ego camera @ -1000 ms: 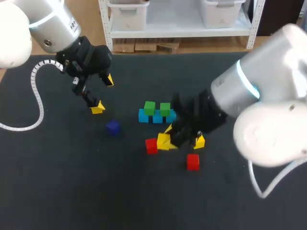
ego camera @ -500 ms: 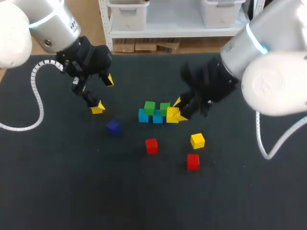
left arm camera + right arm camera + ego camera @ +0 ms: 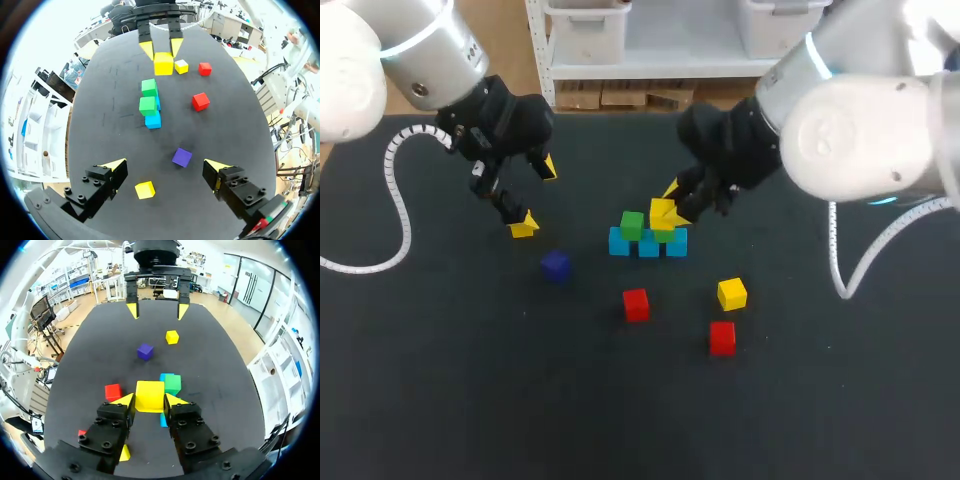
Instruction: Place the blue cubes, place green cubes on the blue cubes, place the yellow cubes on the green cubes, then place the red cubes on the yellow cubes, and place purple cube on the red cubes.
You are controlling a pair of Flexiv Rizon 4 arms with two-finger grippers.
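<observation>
Three blue cubes (image 3: 648, 247) lie in a row at mid-table with two green cubes (image 3: 632, 225) on top. My right gripper (image 3: 668, 213) is shut on a yellow cube (image 3: 149, 396), holding it right over the right-hand green cube (image 3: 173, 384); whether they touch I cannot tell. A second yellow cube (image 3: 731, 293) and two red cubes (image 3: 636, 304) (image 3: 722, 338) lie on the table nearer the front. The purple cube (image 3: 556, 265) sits to the left of the row. My left gripper (image 3: 165, 167) hangs open at the back left, above a third yellow cube (image 3: 145, 190).
The black mat (image 3: 470, 380) covers the whole table. A white coiled cable (image 3: 400, 200) from my left arm trails over its left side. The loose cubes lie spread out in front of the stack and to its left.
My right gripper has carried the yellow cube from beside the red cubes back and up to over the right green cube. The left arm has kept still.
</observation>
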